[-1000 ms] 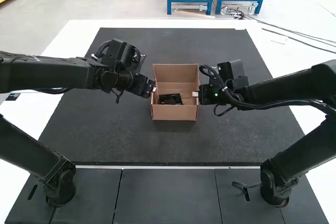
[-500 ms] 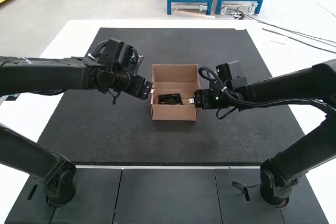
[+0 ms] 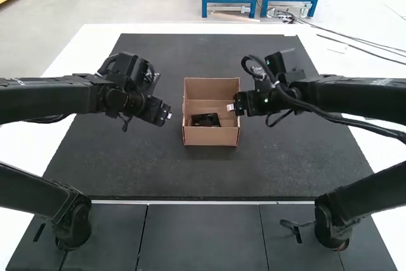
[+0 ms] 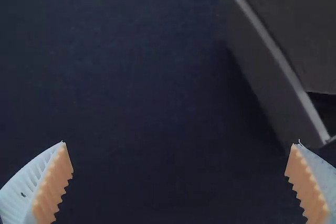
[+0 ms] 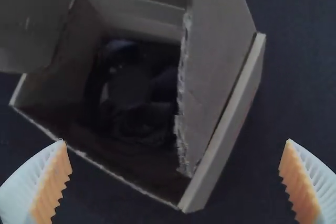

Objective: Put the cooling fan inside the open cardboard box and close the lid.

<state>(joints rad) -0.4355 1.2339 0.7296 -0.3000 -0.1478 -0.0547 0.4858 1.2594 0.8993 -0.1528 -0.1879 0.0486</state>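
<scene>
Even, bright overhead light falls across the high view, leaving soft shadows on the black mat (image 3: 209,169) at lower centre. Both wrist views are dim; the inside of the cardboard box (image 5: 210,51) lies in deep shadow.

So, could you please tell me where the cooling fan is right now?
In the high view the cooling fan lies inside the open cardboard box, between the left pincer and the right pincer.
</scene>
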